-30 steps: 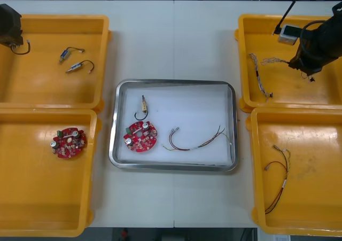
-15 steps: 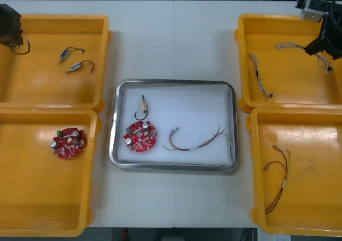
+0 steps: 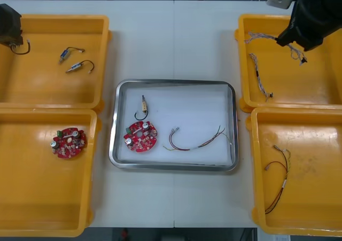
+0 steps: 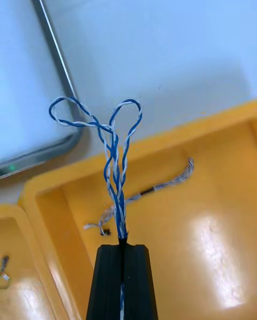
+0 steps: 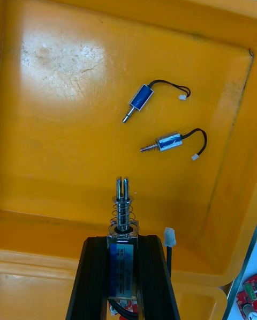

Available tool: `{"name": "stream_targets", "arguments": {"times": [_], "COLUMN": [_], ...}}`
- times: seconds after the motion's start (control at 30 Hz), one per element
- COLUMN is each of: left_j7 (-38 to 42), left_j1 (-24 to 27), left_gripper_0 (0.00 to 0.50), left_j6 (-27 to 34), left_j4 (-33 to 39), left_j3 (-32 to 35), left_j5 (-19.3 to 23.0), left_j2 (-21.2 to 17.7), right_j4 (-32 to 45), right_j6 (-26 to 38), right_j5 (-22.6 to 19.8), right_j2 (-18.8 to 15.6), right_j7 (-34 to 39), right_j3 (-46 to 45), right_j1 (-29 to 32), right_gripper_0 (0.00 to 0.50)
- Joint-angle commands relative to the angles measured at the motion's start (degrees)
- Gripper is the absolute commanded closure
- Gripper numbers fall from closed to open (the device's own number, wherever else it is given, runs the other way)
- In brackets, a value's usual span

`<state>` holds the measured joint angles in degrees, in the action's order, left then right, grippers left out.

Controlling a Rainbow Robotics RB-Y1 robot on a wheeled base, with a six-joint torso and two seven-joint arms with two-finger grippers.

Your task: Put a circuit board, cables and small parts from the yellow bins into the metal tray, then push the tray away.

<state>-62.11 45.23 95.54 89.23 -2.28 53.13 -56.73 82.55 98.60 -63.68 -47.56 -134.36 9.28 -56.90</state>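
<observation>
- Across the table (image 3: 173, 38), 4 yellow bins sit 2 to each side, with the metal tray (image 3: 173, 83) between them.
- Over the far right bin (image 3: 320, 94), the right gripper (image 3: 284, 39) hangs with its fingers pressed almost flat on a twisted blue and white cable (image 4: 119, 154). The cable's 2 loops stand out beyond the fingertips, clear of the bin floor.
- At the outer corner of the far left bin (image 3: 48, 91), the left gripper (image 5: 122, 240) pinches a small metal part (image 5: 122, 210) with a spring, raised off the bin floor. It looks to be waiting its turn.
- Inside the tray lie 1 round red circuit board (image 3: 140, 136), a red and yellow cable (image 3: 197, 143) and another small part (image 3: 143, 105). Loading seems well along, with the blue and white cable as the step in hand.
- The next move probably calls for carrying that cable over the bin wall to a bare white patch of the tray, then spreading the fingers. The limp loops could snag on the rim.
- A second blue and white cable (image 3: 258, 75) lies in the far right bin, and 2 loose metal parts (image 3: 79, 66) lie in the far left one.
- The front view's edge cuts off most of the left gripper. How much cable runs down between the right fingers is hidden.
</observation>
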Motion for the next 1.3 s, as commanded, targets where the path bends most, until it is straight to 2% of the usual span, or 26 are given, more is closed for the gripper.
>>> {"name": "stream_targets", "arguments": {"times": [0.03,0.23,0.37,0.63,1.0,1.3], "left_j7": [-6.18,-6.18,-6.18,-6.18,-6.18,-6.18], "left_j1": [-0.40,-0.40,-0.40,-0.40,-0.40,-0.40], "left_gripper_0": [0.500,0.500,0.500,0.500,0.500,0.500], "left_j6": [0.43,0.43,0.43,0.43,0.43,0.43], "left_j4": [1.48,1.48,1.48,1.48,1.48,1.48], "left_j3": [2.10,2.10,2.10,2.10,2.10,2.10], "left_j5": [0.22,0.22,0.22,0.22,0.22,0.22], "left_j2": [-2.78,-2.78,-2.78,-2.78,-2.78,-2.78], "right_j4": [8.24,15.80,19.41,20.02,19.41,15.19], "right_j6": [1.25,1.42,1.34,-3.41,-9.83,-16.07], "right_j5": [1.28,3.30,7.08,14.46,20.00,21.94], "right_j2": [3.70,7.04,8.97,12.93,15.21,16.27], "right_j7": [9.12,15.97,19.23,18.35,15.27,12.28], "right_j3": [-1.72,1.36,5.22,12.69,23.51,30.01], "right_j1": [2.32,3.72,3.90,6.10,8.56,9.17], "right_gripper_0": [0.500,0.500,0.500,0.500,0.500,0.500]}}
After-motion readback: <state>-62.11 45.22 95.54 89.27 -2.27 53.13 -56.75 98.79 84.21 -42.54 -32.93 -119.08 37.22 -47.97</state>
